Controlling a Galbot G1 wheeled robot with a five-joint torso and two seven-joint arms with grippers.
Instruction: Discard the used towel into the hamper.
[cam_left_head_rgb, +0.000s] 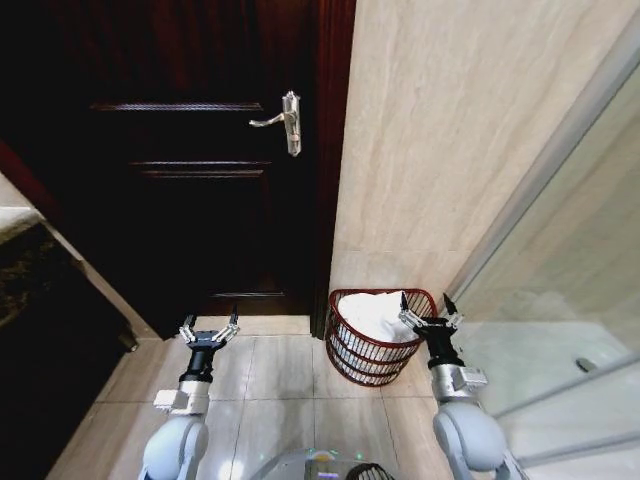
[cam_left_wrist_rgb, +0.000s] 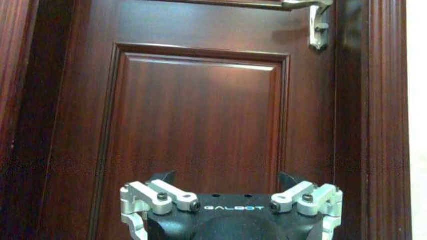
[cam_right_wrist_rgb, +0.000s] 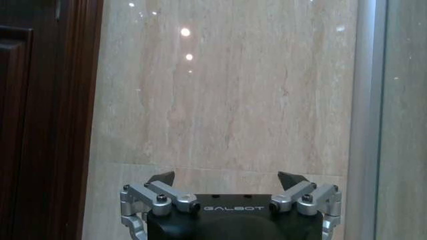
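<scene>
Head view: white towel (cam_left_head_rgb: 372, 314) is seen inside hamper (cam_left_head_rgb: 372, 352), lower centre; right gripper (cam_left_head_rgb: 426, 306) is held spread and empty above the rim, apparently post-release; left gripper (cam_left_head_rgb: 209, 330) is parked lower left, splayed.
Left wrist view: door (cam_left_wrist_rgb: 200, 125) is faced; nothing is grasped.
Right wrist view: wall (cam_right_wrist_rgb: 227, 90) is faced; jaws are parted, empty.

Left gripper (cam_left_wrist_rgb: 229, 182) with fingers spread wide, nothing between them, facing dark reddish wooden door (cam_left_wrist_rgb: 200, 125) with raised panel. Silver lever handle (cam_left_wrist_rgb: 312, 15) on door beyond the gripper.
</scene>
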